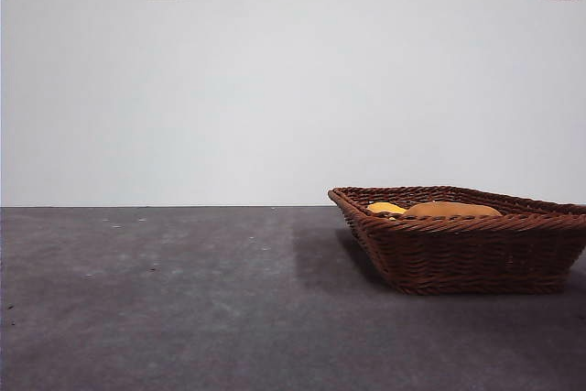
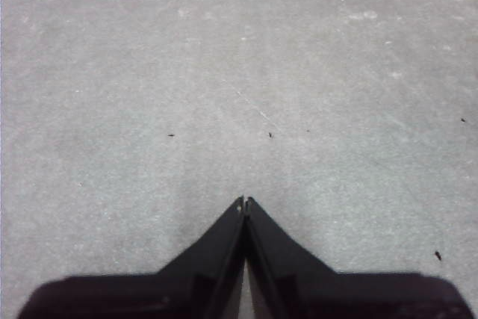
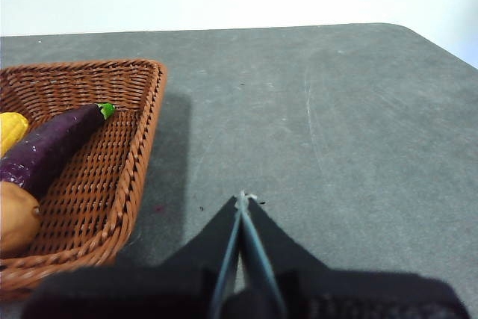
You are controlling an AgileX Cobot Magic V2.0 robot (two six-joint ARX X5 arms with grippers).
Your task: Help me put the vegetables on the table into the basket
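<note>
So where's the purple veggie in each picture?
Front view: not visible; only the corn and potato peek over the basket rim.
Left wrist view: not in it, only bare table.
Right wrist view: the purple vegetable lies inside the basket, between corn and potato.
Shared landmark: the basket.

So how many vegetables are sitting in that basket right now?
3, all in the basket: the corn at the far end, the purple eggplant lying in the middle, the potato nearest the camera. More could be hidden out of frame.
</note>
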